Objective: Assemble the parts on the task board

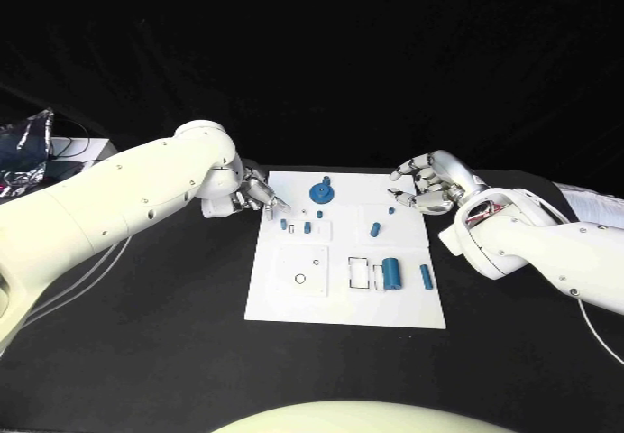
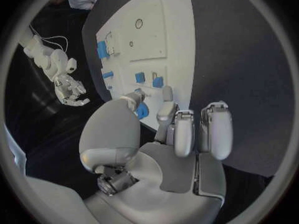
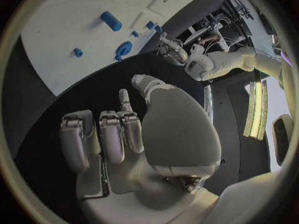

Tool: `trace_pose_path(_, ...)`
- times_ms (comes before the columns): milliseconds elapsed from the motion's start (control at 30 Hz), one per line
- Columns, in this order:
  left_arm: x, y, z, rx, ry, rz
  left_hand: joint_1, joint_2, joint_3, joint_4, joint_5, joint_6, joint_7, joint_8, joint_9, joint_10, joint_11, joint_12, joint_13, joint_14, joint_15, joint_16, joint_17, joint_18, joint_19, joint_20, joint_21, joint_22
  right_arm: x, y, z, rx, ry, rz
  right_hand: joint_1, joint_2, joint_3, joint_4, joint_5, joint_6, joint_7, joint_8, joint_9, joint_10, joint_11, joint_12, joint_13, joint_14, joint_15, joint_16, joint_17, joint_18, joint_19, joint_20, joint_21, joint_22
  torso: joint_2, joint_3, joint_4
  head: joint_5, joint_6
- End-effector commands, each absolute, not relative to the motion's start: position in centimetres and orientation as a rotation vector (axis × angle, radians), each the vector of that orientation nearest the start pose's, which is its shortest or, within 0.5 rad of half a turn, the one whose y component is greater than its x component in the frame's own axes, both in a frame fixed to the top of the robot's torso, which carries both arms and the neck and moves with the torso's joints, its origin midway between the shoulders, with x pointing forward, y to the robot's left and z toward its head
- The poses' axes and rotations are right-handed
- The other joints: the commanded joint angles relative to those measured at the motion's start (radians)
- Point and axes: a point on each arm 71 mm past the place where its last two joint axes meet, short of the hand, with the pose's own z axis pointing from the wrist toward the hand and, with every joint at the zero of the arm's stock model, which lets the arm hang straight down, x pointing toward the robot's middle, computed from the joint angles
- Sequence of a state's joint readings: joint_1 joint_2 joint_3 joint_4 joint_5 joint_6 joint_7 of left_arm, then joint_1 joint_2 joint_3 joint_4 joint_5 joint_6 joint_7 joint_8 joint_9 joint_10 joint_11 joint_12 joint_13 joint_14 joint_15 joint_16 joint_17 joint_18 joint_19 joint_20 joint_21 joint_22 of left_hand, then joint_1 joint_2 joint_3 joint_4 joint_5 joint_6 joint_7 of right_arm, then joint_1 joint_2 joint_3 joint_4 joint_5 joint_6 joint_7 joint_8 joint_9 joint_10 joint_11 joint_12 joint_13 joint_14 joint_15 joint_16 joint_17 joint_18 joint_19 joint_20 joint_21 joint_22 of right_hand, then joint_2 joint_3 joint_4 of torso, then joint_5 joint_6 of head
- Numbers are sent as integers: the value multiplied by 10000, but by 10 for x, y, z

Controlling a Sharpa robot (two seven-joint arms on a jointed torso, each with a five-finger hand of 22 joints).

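Note:
The white task board (image 1: 289,302) lies mid-table. On it are a round blue part (image 1: 321,190) near the far edge, small blue pieces (image 1: 284,223) (image 1: 307,227) (image 1: 374,229), and two blue cylinders (image 1: 391,273) (image 1: 426,277) toward the right. My left hand (image 1: 247,194) hovers at the board's far left corner, fingers loosely bent and holding nothing. In the left wrist view, its thumb (image 2: 132,99) partly hides the round blue part (image 2: 143,110). My right hand (image 1: 429,183) hangs off the far right corner, fingers half curled and apart, with nothing in it (image 3: 124,134). The round part (image 3: 123,50) lies between the two hands.
The board has a white slotted block (image 1: 358,272) beside the larger cylinder and a small ring hole (image 1: 300,280) on its left half. A crinkled foil bag and cables (image 1: 29,144) lie at the table's far left. Black table surface (image 1: 143,343) surrounds the board.

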State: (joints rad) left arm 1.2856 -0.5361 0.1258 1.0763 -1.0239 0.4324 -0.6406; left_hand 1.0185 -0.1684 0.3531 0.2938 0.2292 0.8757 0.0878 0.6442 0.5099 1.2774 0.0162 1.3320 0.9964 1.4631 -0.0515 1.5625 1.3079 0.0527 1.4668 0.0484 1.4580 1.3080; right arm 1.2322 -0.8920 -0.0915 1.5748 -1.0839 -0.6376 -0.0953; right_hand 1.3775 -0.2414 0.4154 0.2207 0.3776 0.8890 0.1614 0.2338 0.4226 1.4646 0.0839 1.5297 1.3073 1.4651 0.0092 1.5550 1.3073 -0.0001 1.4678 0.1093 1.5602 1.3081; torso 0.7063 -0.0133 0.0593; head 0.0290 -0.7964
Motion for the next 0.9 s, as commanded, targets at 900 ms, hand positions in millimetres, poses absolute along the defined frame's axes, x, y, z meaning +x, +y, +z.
trace_pose_path(900, 570, 181, -182, -2542, 24610, -2738, 293, 244, 125, -33, 74, -100, 23, -130, 127, -102, 7, -81, -25, 1026, 86, 33, 2470, -93, -23, 113, -72, 1344, 480, -221, -170, 3023, 14818, 7648, -128, -30, 58, -40, 57, -55, -2, 50, 9, 633, -78, -18, 2208, 913, -80, -46, 2049, 61, 926, -62, -117, 2467, 1, 2, 4, -10, -60)
